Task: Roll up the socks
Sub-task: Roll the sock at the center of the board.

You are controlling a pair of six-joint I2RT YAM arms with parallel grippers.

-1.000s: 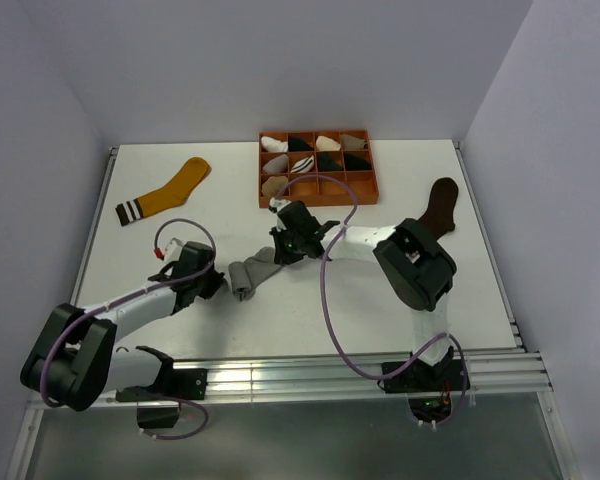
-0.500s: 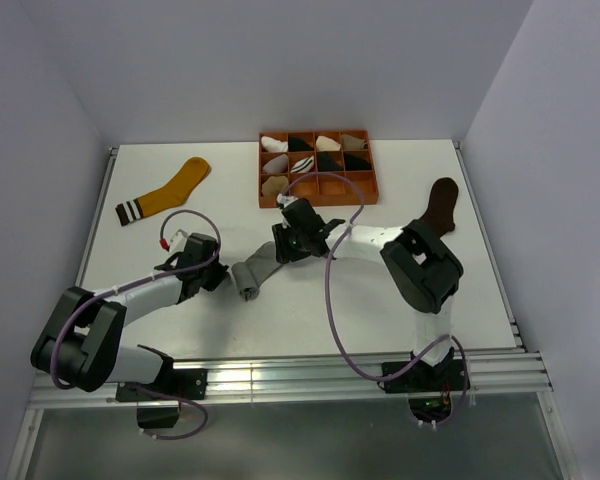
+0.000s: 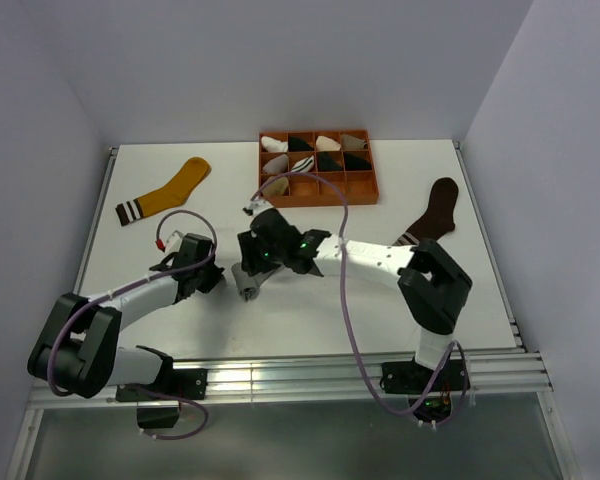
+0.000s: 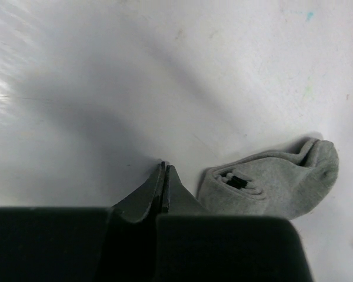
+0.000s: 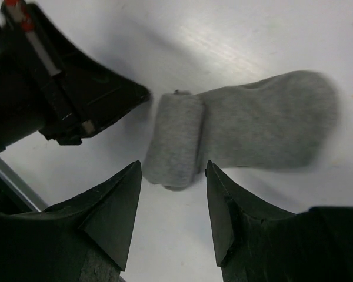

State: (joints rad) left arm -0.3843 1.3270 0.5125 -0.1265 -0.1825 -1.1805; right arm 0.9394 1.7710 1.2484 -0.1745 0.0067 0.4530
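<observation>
The grey sock (image 5: pixel 259 120) lies flat on the white table, its cuff end rolled into a short roll (image 5: pixel 176 138). My right gripper (image 5: pixel 173 169) hovers open just above that roll, one finger on each side, touching nothing. In the top view it (image 3: pixel 252 258) covers most of the grey sock (image 3: pixel 247 286). My left gripper (image 4: pixel 165 167) is shut and empty, its tips on the table just left of the roll (image 4: pixel 238 182). The mustard sock (image 3: pixel 170 190) lies flat at the far left. At the right lies the dark brown sock (image 3: pixel 438 208).
An orange compartment tray (image 3: pixel 365 190) with several small sock bundles stands at the back centre, just beyond the right arm. The left gripper's black body (image 5: pixel 76 100) lies close to the roll. A raised rail runs along the table's near edge (image 3: pixel 310 370).
My right gripper has let go, opened, lifted and moved left over the grey sock to its rolled end. The left gripper has shut and drawn back slightly from the roll.
</observation>
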